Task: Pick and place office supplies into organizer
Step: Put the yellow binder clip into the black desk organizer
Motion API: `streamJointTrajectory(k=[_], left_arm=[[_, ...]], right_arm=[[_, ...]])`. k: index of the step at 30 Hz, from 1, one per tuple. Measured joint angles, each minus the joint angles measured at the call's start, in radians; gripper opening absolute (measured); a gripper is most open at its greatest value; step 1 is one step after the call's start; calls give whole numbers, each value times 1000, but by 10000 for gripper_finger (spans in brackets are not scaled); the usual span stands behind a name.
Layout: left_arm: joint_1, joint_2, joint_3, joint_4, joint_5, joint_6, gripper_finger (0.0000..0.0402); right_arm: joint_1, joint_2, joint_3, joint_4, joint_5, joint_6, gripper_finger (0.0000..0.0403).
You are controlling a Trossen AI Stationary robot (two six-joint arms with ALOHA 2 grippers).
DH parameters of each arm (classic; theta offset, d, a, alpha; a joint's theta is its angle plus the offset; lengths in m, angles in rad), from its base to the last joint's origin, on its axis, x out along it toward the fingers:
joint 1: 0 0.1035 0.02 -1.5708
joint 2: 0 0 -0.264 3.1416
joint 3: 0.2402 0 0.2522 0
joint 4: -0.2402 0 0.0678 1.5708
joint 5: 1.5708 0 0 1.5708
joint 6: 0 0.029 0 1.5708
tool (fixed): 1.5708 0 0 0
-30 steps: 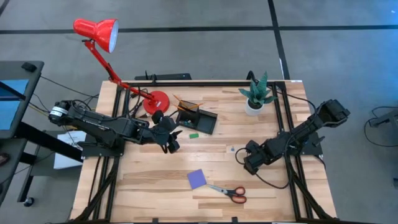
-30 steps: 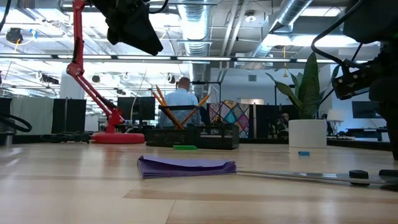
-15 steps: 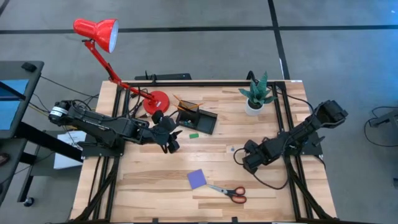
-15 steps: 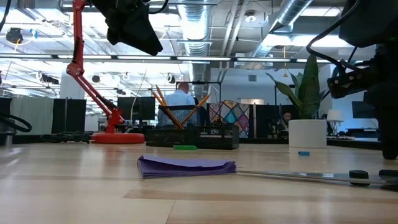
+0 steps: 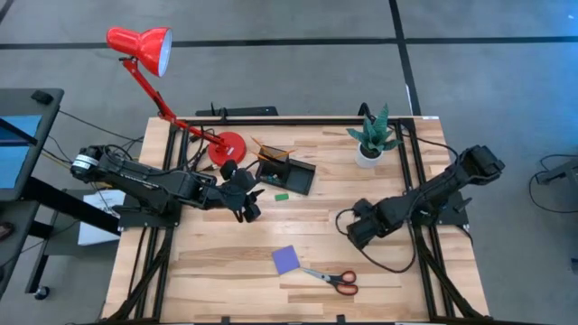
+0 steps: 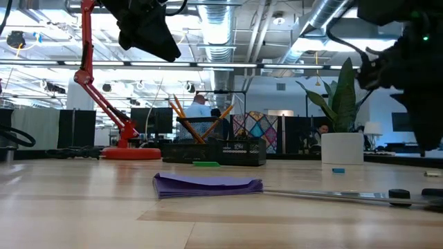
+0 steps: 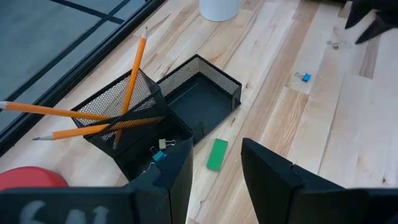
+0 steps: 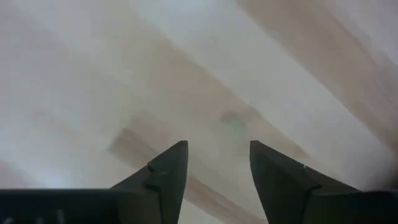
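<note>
Left arm reaches in high from the desk's (image 5: 217, 271) left edge; left pincer (image 7: 214, 177) hangs above the middle of the desk, fingers (image 7: 273, 174) parted, empty. Right arm angles in from the right edge; right pincer (image 8: 214, 168) points down over bare desk, fingers parted, empty.

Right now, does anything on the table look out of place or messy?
Nothing is spilled or damaged. Several supplies lie loose outside the black mesh organizer: the small green eraser beside it, the purple square notepad and red-handled scissors near the front, and a tiny blue binder clip.
</note>
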Motion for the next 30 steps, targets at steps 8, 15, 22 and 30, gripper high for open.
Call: streamJointTrajectory(k=[8, 15, 22, 30], left_arm=[[0, 0, 0, 0, 2, 0, 129], [0, 3, 0, -35, 27, 9, 129], [0, 28, 2, -84, 35, 10, 129], [-1, 36, 1, -101, 39, 10, 129]], right_arm=[[-19, 0, 0, -8, -29, 393, 154], [-27, 66, 1, 81, -52, 442, 136], [-59, 162, 2, 61, -193, 429, 128], [-116, 175, 22, 6, -198, 352, 139]])
